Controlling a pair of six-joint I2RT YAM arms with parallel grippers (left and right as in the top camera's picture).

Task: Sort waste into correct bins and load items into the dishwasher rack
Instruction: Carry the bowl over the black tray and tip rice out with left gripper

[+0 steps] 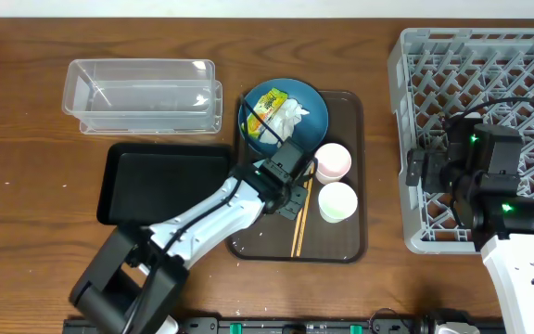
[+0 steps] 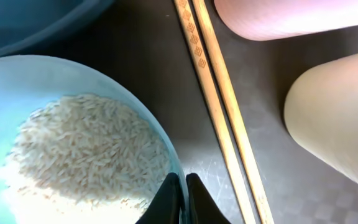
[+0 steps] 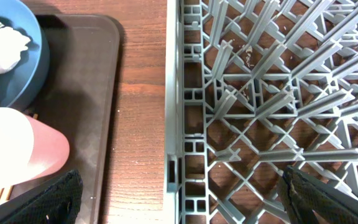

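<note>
My left gripper point(image 2: 184, 193) is shut on the rim of the pale blue bowl point(image 2: 17, 81), one finger inside and one outside. The bowl holds a heap of white rice point(image 2: 86, 155). In the overhead view the left gripper point(image 1: 281, 181) hides the bowl. The wooden chopsticks point(image 2: 219, 106) lie beside it on the brown tray point(image 1: 341, 246). The pink cup point(image 1: 333, 160) and whitish cup point(image 1: 336, 201) stand to the right. The blue plate point(image 1: 299, 97) carries the yellow-green wrapper point(image 1: 269, 104) and white tissue point(image 1: 290, 119). My right gripper point(image 3: 179, 199) is open and empty above the left edge of the grey rack point(image 1: 489, 56).
The clear tub point(image 1: 146, 93) stands at the back left, with the black tray point(image 1: 156, 181) in front of it. A strip of bare wooden table point(image 3: 142, 124) lies between the brown tray and the rack. The rack holds nothing.
</note>
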